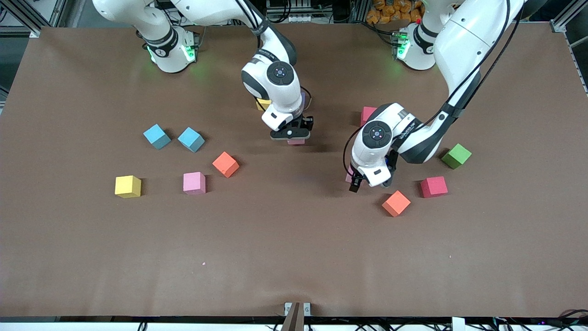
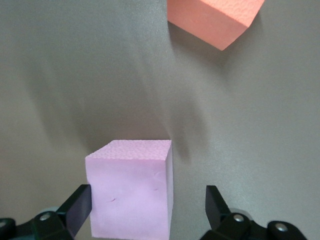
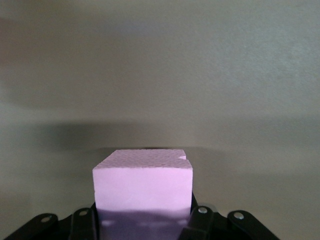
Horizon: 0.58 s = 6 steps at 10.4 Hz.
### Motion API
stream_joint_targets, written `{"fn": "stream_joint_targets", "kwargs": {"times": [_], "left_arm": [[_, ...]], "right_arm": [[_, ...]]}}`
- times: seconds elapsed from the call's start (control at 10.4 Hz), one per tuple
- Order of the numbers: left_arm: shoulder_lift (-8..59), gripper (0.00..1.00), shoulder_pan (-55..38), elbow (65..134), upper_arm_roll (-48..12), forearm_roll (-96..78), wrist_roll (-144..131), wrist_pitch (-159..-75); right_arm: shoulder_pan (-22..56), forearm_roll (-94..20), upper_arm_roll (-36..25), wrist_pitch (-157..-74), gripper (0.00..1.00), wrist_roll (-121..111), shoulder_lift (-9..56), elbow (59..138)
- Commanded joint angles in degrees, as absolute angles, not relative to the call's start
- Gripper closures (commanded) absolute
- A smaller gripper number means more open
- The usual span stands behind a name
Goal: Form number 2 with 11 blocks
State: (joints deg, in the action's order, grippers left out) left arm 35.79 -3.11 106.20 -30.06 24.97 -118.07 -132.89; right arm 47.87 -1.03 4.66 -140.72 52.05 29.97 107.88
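My right gripper (image 1: 294, 138) (image 3: 143, 222) is shut on a pale pink block (image 1: 296, 141) (image 3: 143, 185), low over the middle of the table. A yellow block (image 1: 262, 105) peeks out beside that arm. My left gripper (image 1: 367, 184) (image 2: 147, 212) is open and down around another pink block (image 2: 130, 195) (image 1: 348, 174). That block stands close to one finger (image 2: 77, 207) and well apart from the other. An orange block (image 1: 396, 203) (image 2: 215, 20), a red block (image 1: 433, 186), a green block (image 1: 456, 156) and a deeper pink block (image 1: 367, 114) lie round it.
Toward the right arm's end of the table lie two light blue cubes (image 1: 156, 136) (image 1: 191, 139), an orange block (image 1: 225, 164), a pink block (image 1: 194, 182) and a yellow block (image 1: 127, 186). The brown table (image 1: 294, 257) runs bare near the front camera.
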Motion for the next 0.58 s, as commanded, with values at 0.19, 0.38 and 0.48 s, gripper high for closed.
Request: {"fn": "stream_joint_targets", "kwargs": {"times": [0.19,0.38,0.48], "left_arm": [[37.1,0.0,-3.4,104.9,-29.8,26.3,-118.8,-129.0],[35.5,0.0,-3.3,104.8,-29.9,26.3,-118.7,-126.5],[35.2,0.0,-3.3,104.2,-29.9,26.1,-118.7,-125.6]], "right_arm": [[50.9,-1.1,4.7,-139.3,0.46,58.6,28.7,109.7],[50.9,-0.5,5.4,-140.0,0.46,58.7,28.6,110.7],[51.1,-0.4,5.3,-140.1,0.46,58.7,27.7,111.6]]}}
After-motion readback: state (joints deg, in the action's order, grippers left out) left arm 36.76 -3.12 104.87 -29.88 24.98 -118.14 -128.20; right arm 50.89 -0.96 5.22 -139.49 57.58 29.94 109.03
